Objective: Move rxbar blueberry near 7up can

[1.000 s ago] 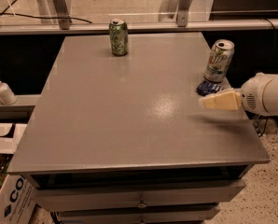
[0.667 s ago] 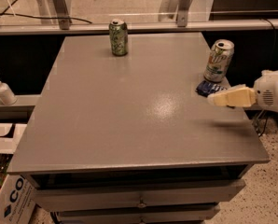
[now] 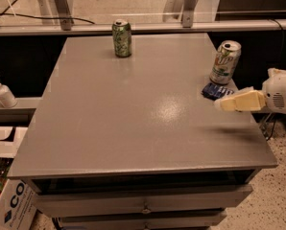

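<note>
The 7up can (image 3: pixel 225 61) stands upright near the table's right edge, silver-white with green markings. The rxbar blueberry (image 3: pixel 216 90), a small dark blue bar, lies flat on the table just in front of the can, close to it. My gripper (image 3: pixel 220 104) reaches in from the right, its cream fingers (image 3: pixel 241 101) pointing left, hovering just in front of and slightly right of the bar, apart from it. It holds nothing that I can see.
A darker green mottled can (image 3: pixel 122 38) stands at the table's (image 3: pixel 133 109) far side, left of centre. A soap dispenser bottle (image 3: pixel 2 92) sits on a ledge to the left. A cardboard box (image 3: pixel 11 205) stands at the lower left. Drawers run below the table's front edge.
My gripper has barely moved. The bar and both cans have stayed where they were.
</note>
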Robot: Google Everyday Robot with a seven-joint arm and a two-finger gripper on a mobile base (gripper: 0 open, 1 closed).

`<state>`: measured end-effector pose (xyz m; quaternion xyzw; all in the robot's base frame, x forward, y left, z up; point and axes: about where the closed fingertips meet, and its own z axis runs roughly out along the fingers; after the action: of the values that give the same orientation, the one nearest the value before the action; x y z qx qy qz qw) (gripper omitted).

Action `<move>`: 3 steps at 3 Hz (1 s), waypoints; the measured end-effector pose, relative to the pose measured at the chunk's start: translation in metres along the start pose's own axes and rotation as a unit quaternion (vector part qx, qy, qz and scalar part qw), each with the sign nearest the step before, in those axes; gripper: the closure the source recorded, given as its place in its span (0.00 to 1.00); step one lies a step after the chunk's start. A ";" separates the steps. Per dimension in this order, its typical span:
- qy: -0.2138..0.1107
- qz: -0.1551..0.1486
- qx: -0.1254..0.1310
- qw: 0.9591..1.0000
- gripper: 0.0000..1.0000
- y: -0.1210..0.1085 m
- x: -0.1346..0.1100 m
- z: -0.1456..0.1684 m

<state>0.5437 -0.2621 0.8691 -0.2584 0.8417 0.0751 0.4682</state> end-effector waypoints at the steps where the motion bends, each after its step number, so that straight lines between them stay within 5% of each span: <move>1: 0.008 -0.022 -0.015 1.000 0.00 0.009 -0.002 0.011; 3: 0.024 -0.074 -0.015 0.997 0.00 -0.017 0.021 0.003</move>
<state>0.5460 -0.2834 0.8518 -0.3289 0.8298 0.0461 0.4485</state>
